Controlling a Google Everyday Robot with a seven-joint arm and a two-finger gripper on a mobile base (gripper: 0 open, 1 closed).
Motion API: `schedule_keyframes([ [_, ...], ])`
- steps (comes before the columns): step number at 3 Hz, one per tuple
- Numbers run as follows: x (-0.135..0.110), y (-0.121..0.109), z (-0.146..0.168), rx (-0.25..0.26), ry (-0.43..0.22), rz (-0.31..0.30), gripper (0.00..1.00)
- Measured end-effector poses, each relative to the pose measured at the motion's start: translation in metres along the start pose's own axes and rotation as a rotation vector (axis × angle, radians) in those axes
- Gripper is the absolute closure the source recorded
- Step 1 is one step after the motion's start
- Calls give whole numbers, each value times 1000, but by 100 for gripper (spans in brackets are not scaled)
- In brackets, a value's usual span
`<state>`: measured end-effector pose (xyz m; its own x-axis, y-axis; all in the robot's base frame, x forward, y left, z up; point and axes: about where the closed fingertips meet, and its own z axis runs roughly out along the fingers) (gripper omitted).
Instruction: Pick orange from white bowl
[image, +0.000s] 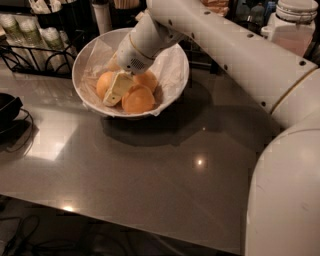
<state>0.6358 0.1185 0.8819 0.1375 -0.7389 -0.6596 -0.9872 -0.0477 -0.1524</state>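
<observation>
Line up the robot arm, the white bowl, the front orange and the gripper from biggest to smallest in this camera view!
1. Robot arm, though part of it is nearest the camera.
2. White bowl.
3. Front orange and the gripper, down inside the bowl: too alike to rank.
</observation>
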Motion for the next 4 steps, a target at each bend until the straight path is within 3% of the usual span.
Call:
schedule_keyframes([
  [3,15,-7,23,-46,52,36,26],
  [4,13,-7,21,-46,52,36,45],
])
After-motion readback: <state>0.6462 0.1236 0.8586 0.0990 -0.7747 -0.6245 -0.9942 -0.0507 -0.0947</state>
